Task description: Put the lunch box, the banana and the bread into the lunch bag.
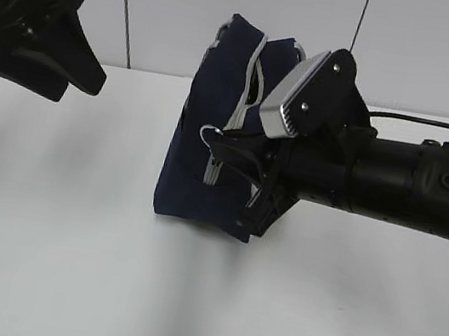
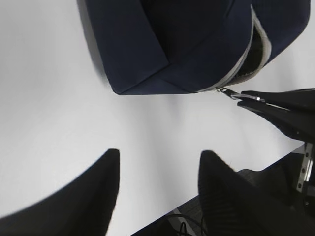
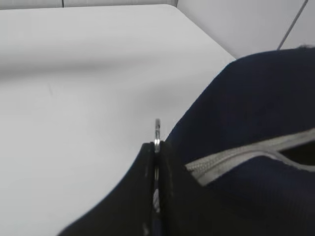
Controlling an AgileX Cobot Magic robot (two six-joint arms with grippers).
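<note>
Bright even light; soft shadows; foreground blurred.

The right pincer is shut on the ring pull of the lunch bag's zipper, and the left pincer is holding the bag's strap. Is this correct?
Not quite. The left pincer holds nothing: the left wrist view shows it open above the bare table, apart from the lunch bag. The right pincer is indeed shut on the ring pull.

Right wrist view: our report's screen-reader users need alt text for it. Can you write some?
The right gripper, its black fingers pressed together, pinches the metal ring pull of a dark navy lunch bag at the end of its grey zipper. Behind lies a bare white table with a pale wall beyond.
</note>
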